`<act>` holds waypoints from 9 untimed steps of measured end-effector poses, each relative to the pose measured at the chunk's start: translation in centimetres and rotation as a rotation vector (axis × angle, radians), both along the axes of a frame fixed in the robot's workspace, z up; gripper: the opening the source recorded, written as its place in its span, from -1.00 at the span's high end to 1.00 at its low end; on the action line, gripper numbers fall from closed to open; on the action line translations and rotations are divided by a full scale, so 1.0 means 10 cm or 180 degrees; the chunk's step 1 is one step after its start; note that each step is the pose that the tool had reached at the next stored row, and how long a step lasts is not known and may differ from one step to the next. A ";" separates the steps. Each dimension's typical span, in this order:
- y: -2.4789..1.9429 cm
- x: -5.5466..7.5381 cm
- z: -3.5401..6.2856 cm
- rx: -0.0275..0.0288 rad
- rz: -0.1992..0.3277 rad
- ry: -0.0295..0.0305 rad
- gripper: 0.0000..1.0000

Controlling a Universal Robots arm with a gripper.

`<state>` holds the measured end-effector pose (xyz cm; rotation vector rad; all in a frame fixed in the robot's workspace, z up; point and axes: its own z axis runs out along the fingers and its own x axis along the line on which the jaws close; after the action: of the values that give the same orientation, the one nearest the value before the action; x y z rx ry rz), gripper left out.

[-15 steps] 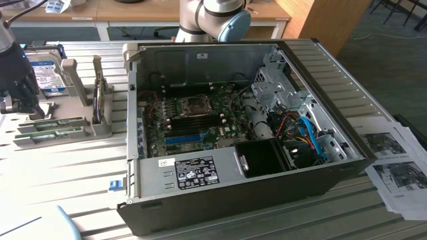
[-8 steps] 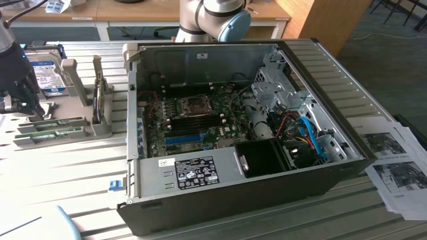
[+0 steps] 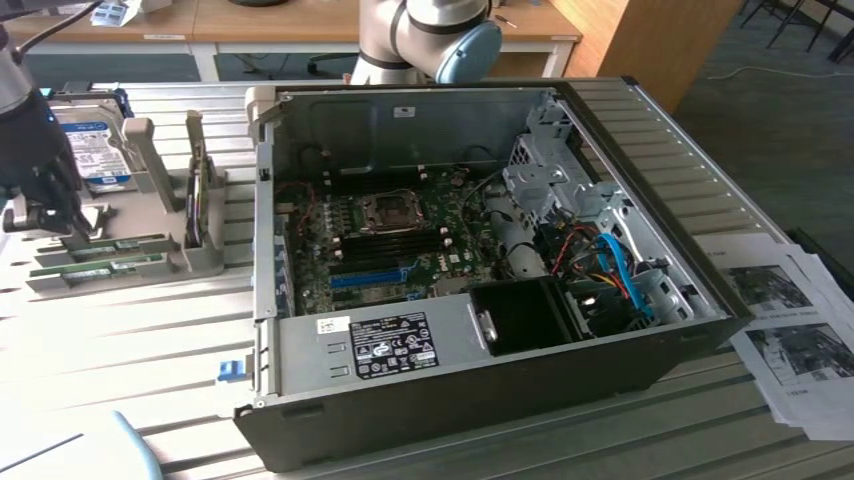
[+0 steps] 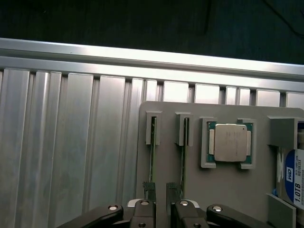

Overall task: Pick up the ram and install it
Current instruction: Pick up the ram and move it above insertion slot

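**Item 1. Gripper** (image 3: 51,212). I read it at nine o'clock on the exterior view's dial. It hangs low over the grey holder (image 3: 167,262), well apart from the computer case. In the wrist view its fingertips (image 4: 150,191) stand spread, with a narrow strip of bare holder between them. They pinch nothing.

**Item 2. Ram** (image 4: 152,152). Thin green stick, standing on edge in a slot of the holder, not in the case. One fingertip sits right at its near end; I cannot tell whether they touch. On the exterior dial it lies near eight o'clock, just under the gripper.

**Item 3. Second ram stick** (image 4: 183,152). It stands on edge in the neighbouring slot, parallel to the first and just beside the other fingertip.

**Item 4. Processor** (image 4: 230,142). Silver-lidded, seated in a square pocket of the holder, beside the second stick.

**Item 5. Hard drive** (image 3: 96,150). Blue-and-white label, standing upright in the holder at ten o'clock.

**Item 6. Computer case** (image 3: 441,400). It lies on its side with the panel off, at dial centre. Inside I see the motherboard (image 3: 387,240) with a blue slot (image 3: 367,277), and blue cables (image 3: 617,265) towards four o'clock.

**Item 7. Slatted metal table** (image 3: 147,340). It bears the holder and the case.

**Item 8. Printed sheets** (image 3: 794,320). They lie beside the case between three and four o'clock.

**Item 9. Arm base** (image 3: 427,35). It stands behind the case at twelve o'clock.
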<state>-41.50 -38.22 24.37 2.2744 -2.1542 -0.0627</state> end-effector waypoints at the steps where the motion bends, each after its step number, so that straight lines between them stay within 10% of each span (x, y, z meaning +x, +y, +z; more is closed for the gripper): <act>1: 0.000 0.00 -0.018 0.0000 0.0000 0.0000 0.55; 9: 0.000 0.00 -0.130 0.0000 0.0000 0.0000 0.55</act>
<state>-41.50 -38.22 23.07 2.2743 -2.1540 -0.0627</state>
